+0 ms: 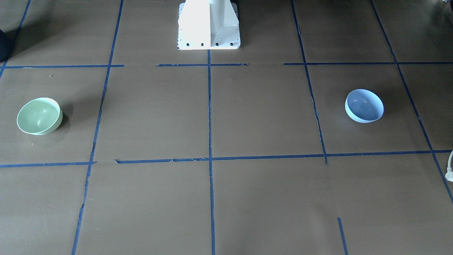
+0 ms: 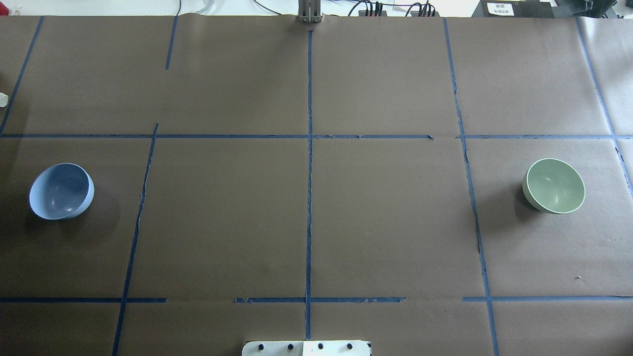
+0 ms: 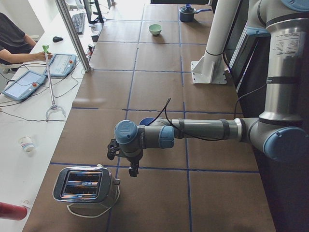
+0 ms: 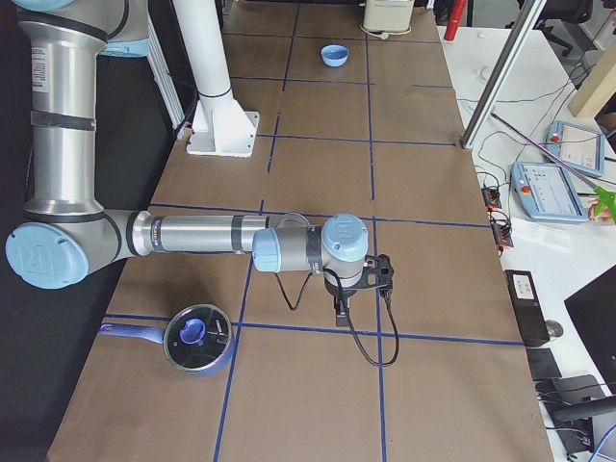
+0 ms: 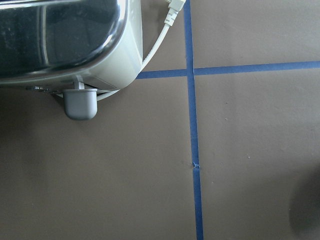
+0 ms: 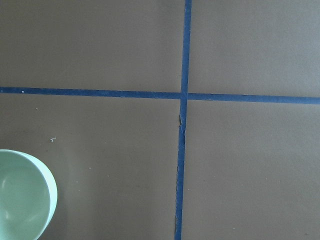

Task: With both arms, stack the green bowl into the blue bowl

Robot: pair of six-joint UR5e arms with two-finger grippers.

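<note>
The green bowl [image 2: 554,186] stands upright at the right of the overhead view, and at the left of the front view [image 1: 39,116]. Its rim shows at the lower left of the right wrist view [image 6: 22,195]. The blue bowl [image 2: 62,191] stands upright far off at the left, at the right of the front view [image 1: 364,105]. Both bowls are empty. The left gripper [image 3: 133,166] hangs over the table near a toaster. The right gripper [image 4: 340,308] hangs over the table near the green bowl's end. Each shows in the side view of its own arm, but I cannot tell whether they are open or shut.
A chrome toaster [image 3: 84,186] with a white cord stands by the left gripper and fills the top left of the left wrist view [image 5: 60,40]. A blue lidded pot [image 4: 195,339] sits near the right arm. The white pedestal [image 1: 208,24] stands mid-table. An operator [image 3: 14,41] sits beside the table.
</note>
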